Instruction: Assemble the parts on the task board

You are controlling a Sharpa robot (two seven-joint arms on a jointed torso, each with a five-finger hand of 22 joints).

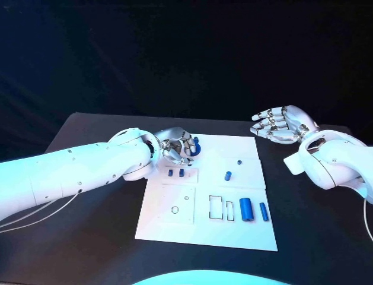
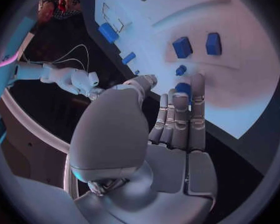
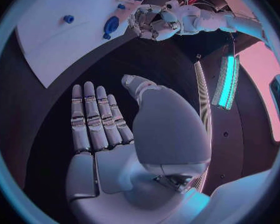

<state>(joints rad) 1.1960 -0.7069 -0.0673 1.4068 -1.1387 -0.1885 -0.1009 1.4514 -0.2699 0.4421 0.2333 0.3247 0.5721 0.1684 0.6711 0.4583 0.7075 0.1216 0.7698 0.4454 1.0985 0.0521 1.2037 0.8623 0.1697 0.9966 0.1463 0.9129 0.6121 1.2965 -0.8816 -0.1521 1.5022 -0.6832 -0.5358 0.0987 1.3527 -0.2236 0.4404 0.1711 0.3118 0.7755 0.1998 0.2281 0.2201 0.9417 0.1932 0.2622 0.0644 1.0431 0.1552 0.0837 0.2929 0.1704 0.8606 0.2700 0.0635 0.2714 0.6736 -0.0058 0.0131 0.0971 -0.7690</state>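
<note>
A small blue part (image 1: 195,144), judged light, stiff and best pinched across its sides, lies by the left hand (image 1: 179,148) on the white board (image 1: 238,231); the right hand (image 1: 276,126) is kept released.

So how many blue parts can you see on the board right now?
8: two at the left hand fingers; two side by side; two small mid-board; two long near the right edge. The hand may hide more.

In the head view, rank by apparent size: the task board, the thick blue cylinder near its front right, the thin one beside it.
1. Task board
2. Thick cylinder
3. Thin cylinder, similar in length but clearly slimmer
</note>
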